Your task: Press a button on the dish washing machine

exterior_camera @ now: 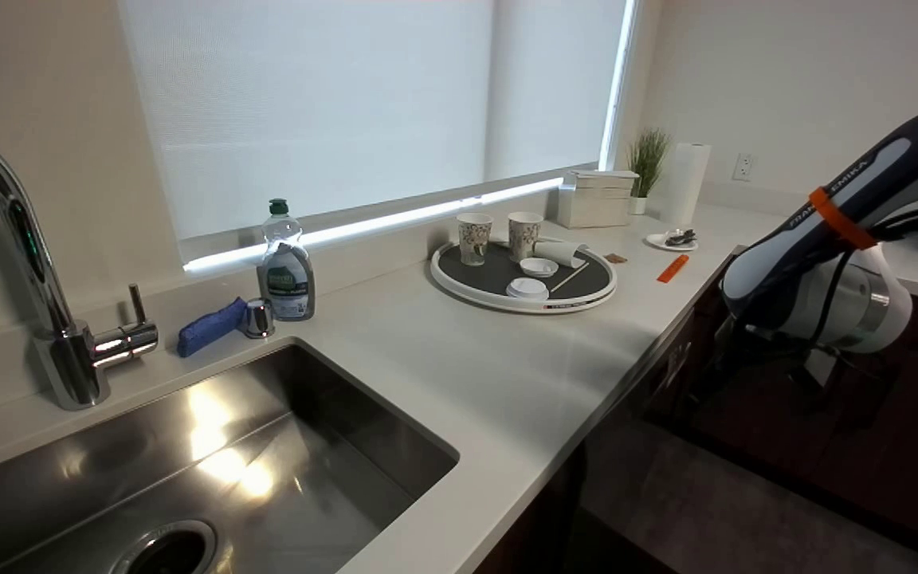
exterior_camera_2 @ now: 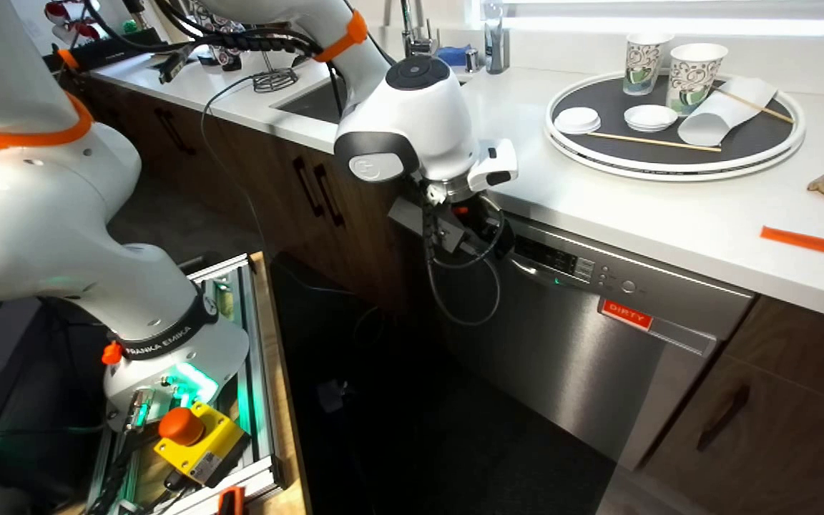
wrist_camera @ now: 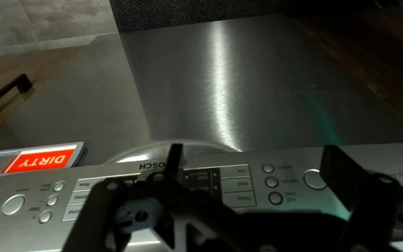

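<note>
Got the dish washing machine (exterior_camera_2: 569,350) built in under the white table (exterior_camera_2: 698,214), brushed steel, with dark wood cabinets (exterior_camera_2: 784,443) on both sides. Says BOSCH on the panel (wrist_camera: 110,169), upside down in the wrist view. Can read Eco, Auto, Heavy, Rinse and Express on the flat keys (wrist_camera: 231,185), Half Load, Delicate and Delay by the small round buttons (wrist_camera: 271,181), and Start by a bigger button (wrist_camera: 13,204). Only getting "ormal" on one more key, with the front of that word behind the tool (wrist_camera: 254,148). Red DIRTY sign (exterior_camera_2: 626,313) just below the panel in an exterior view.

Tool in front of the panel with fingers (wrist_camera: 334,164) spread well apart, hiding part of the dark display (wrist_camera: 201,179). Can't tell if touching any button. Hard to make out in one exterior view, dark on dark.

FRANKA EMIKA on the arm (exterior_camera: 786,247), broken up by an orange strap (exterior_camera: 841,221); readable on the black base ring (exterior_camera_2: 172,335). Further out on the table, a soap bottle (exterior_camera: 287,279) and a round tray (exterior_camera: 475,295), both with lettering too tiny to read. Faucet (exterior_camera: 70,367) cut off at the view's edge.
</note>
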`<state>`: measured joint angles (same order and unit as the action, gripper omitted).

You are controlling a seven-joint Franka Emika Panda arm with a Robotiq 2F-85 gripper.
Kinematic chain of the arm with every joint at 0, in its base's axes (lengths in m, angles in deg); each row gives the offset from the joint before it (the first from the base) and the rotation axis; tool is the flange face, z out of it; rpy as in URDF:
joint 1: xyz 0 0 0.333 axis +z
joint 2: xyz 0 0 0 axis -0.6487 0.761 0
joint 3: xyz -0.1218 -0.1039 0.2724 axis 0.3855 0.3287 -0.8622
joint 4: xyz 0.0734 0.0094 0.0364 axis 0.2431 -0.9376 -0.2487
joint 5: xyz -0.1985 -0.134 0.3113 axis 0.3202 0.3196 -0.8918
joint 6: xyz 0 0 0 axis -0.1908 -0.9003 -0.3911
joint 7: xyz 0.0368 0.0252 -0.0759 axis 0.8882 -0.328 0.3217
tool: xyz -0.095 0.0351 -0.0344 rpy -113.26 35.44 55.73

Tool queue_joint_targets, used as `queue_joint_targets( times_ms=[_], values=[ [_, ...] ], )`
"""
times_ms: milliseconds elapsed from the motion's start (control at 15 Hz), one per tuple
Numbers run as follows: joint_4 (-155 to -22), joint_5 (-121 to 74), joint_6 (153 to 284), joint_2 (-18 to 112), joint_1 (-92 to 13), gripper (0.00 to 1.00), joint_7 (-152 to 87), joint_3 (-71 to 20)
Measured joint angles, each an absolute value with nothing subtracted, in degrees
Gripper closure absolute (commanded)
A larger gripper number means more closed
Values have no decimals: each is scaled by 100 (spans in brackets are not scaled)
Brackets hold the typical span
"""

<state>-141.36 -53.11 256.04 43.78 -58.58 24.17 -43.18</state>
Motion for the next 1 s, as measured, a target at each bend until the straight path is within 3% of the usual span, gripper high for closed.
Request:
queue_joint_targets(
  times_ms=[467, 533, 667, 1000],
  values=[
    [-13892, -5619, 25625, 4830, -6406, 0, 2960, -4706],
    [-13860, -5626, 25654, 4903, -6441, 25, 2960, -4720],
    [-13792, -5635, 25737, 5058, -6508, 32, 2960, -4760],
    [-13592, -5644, 25845, 5408, -6719, 72, 2960, -4972]
  ],
)
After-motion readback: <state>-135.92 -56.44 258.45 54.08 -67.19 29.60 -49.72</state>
